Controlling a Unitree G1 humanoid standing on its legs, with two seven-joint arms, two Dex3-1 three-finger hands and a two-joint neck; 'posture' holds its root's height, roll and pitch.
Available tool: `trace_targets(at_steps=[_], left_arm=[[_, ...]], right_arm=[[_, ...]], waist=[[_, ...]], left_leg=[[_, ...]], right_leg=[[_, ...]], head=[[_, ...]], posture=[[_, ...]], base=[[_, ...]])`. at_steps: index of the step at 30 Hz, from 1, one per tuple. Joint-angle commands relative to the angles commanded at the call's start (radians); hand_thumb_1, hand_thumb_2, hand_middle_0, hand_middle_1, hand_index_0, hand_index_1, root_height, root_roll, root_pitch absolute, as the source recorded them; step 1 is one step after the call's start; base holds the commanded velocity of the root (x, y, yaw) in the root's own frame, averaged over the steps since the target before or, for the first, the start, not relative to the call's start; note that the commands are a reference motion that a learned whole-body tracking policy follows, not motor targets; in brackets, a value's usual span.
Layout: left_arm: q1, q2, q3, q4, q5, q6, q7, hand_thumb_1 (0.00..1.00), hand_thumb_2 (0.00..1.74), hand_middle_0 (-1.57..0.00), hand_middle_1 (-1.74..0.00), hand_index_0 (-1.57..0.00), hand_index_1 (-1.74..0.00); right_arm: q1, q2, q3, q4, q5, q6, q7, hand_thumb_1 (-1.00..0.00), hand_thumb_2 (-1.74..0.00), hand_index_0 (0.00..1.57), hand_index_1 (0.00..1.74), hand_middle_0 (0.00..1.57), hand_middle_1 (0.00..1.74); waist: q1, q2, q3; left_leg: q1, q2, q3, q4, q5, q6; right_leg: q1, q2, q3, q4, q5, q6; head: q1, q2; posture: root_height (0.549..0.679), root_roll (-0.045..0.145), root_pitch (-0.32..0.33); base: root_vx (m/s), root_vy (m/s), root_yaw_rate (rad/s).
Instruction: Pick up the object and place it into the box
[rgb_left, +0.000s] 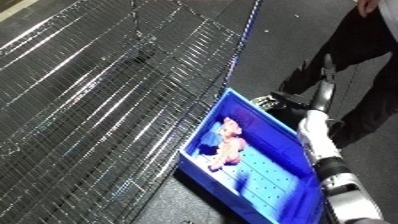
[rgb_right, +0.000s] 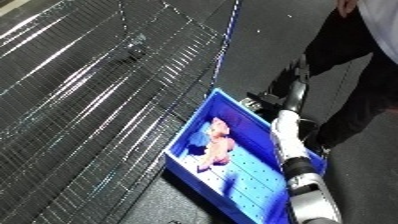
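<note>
Only the right forearm (rgb_left: 322, 150) is seen, white and silver, entering from the lower right and reaching toward 12 o'clock along the right wall of the blue bin (rgb_left: 271, 121). The right hand (rgb_left: 325, 75) is a dark shape beyond the bin's far right corner; whether its fingers are curled or straight cannot be told. The left hand is not shown. A pink, soft-looking object (rgb_left: 228, 148) already lies inside the bin, at about 8 o'clock from the hand, its long axis running roughly 12 to 6. The bin rests at the edge of a wire-mesh surface (rgb_left: 98, 90) over a dark floor (rgb_left: 275, 45).
</note>
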Motion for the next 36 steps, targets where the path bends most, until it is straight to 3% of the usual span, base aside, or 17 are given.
trace_targets(at_steps=[10,25,36], left_arm=[[0.018,-0.018,0.040,-0.006,-0.013,0.023,-0.010,1.00,1.74,-1.57,-1.74,-1.57,-1.74],[0.055,-0.033,0.099,-0.031,0.002,0.061,-0.022,1.00,1.74,-1.57,-1.74,-1.57,-1.74],[0.055,-0.035,0.119,-0.039,0.020,0.070,-0.012,1.00,1.74,-1.57,-1.74,-1.57,-1.74]], right_arm=[[0.015,0.101,0.147,-0.259,-0.025,0.003,0.138,0.00,0.00,0.00,0.00,0.00,0.00],[0.013,0.117,0.331,-0.466,-0.073,0.058,0.319,0.00,0.00,0.00,0.00,0.00,0.00],[-0.037,0.132,0.496,-0.506,-0.139,0.089,0.386,0.00,0.00,0.00,0.00,0.00,0.00]], waist=[[0.014,-0.014,0.003],[0.096,-0.059,0.012],[0.160,-0.087,0.024]], left_leg=[[0.003,-0.002,-0.004,-0.005,0.005,0.0000],[-0.014,0.001,-0.033,0.000,0.015,-0.0022],[-0.040,-0.005,-0.065,-0.003,0.030,-0.0025]], right_leg=[[0.007,0.0011,-0.005,0.001,-0.007,-0.0003],[0.013,0.0054,-0.026,0.019,-0.013,0.0017],[0.011,0.0064,-0.044,0.028,-0.016,0.0016]], head=[[-0.139,-0.003],[-0.471,0.015],[-0.784,0.024]], posture=[[0.648,0.074,-0.177],[0.644,0.054,-0.184],[0.643,0.046,-0.185]], base=[[0.013,0.003,0.023],[-0.002,-0.003,0.098],[-0.001,0.003,0.096]])
